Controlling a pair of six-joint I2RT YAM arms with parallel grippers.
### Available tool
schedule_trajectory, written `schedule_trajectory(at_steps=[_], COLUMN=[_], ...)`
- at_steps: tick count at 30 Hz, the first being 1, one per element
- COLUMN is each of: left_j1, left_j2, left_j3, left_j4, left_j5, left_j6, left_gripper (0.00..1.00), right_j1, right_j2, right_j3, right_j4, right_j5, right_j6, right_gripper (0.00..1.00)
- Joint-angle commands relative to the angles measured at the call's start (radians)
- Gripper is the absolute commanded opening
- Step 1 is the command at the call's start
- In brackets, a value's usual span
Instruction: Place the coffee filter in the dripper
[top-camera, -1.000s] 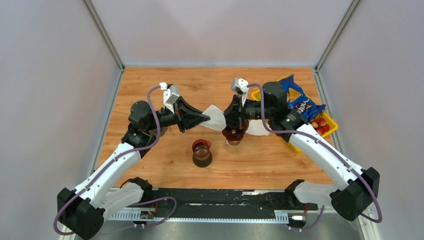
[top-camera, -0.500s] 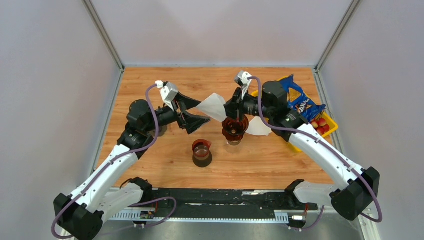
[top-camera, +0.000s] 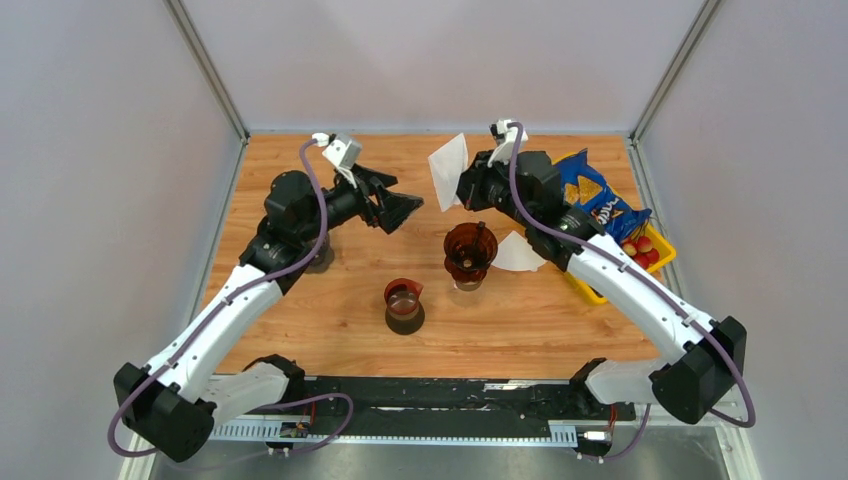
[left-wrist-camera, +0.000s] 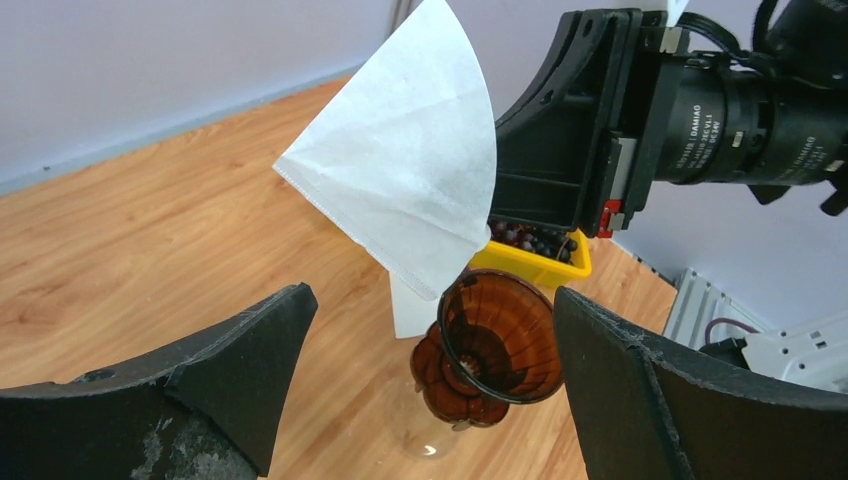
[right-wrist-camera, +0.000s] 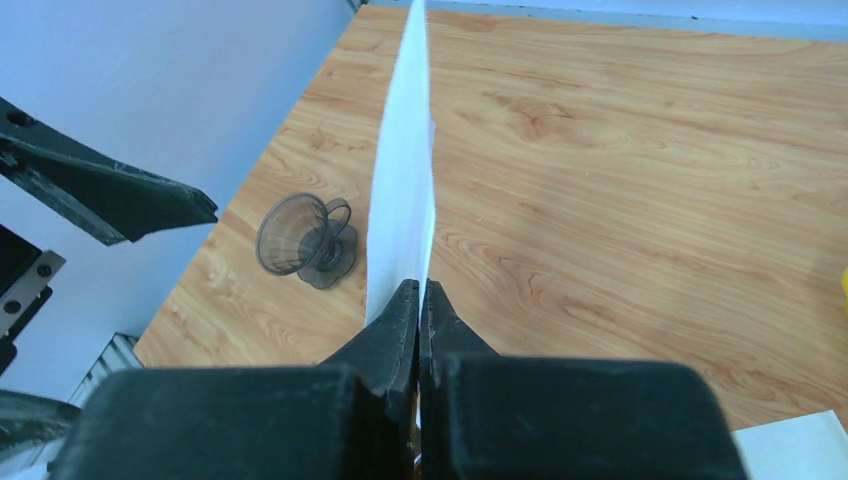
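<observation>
Pale grey walls close in three sides of a wooden table (top-camera: 330, 310). Near its middle stands an amber, cone-shaped dripper (top-camera: 470, 248), mouth facing up. The right hand (top-camera: 466, 186) is closed on the edge of a white paper coffee filter (top-camera: 448, 168), pinching it between both fingers. The filter is flat and fan-shaped, and it is held up in the air beyond the dripper, toward the far edge of the table. It is not inside the dripper. From the right wrist camera the filter shows edge-on, rising straight out of the pressed-together fingers.

The left hand (top-camera: 405, 207) is open and holds nothing. Its two fingers are spread wide and point toward the filter and the dripper.

A second white filter (top-camera: 522, 254) lies flat on the table just right of the dripper. An amber glass cup (top-camera: 404, 303) stands nearer the arm bases. At the right edge sits a yellow bin (top-camera: 660, 250) with a blue snack bag (top-camera: 592, 195).
</observation>
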Motion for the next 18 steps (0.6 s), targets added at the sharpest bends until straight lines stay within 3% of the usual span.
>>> schedule_trajectory(at_steps=[1, 11, 18], left_j1=[-0.026, -0.117, -0.153], left_j2=[0.06, 0.201, 0.252], left_j3=[0.062, 0.141, 0.17], left_j4=[0.009, -0.086, -0.124], left_j5=[-0.013, -0.291, -0.34], left_j6=[-0.02, 0.065, 0.105], left_gripper=[1.0, 1.0, 1.0], right_j1=[0.04, 0.076, 0.078], right_j2=[0.031, 0.095, 0.129], right_j3=[0.069, 0.122, 0.145], right_j4=[-0.018, -0.058, -0.081], right_j5=[0.166, 0.209, 0.197], right_j6=[0.095, 0.186, 0.218], right_gripper=[0.0, 0.0, 0.0])
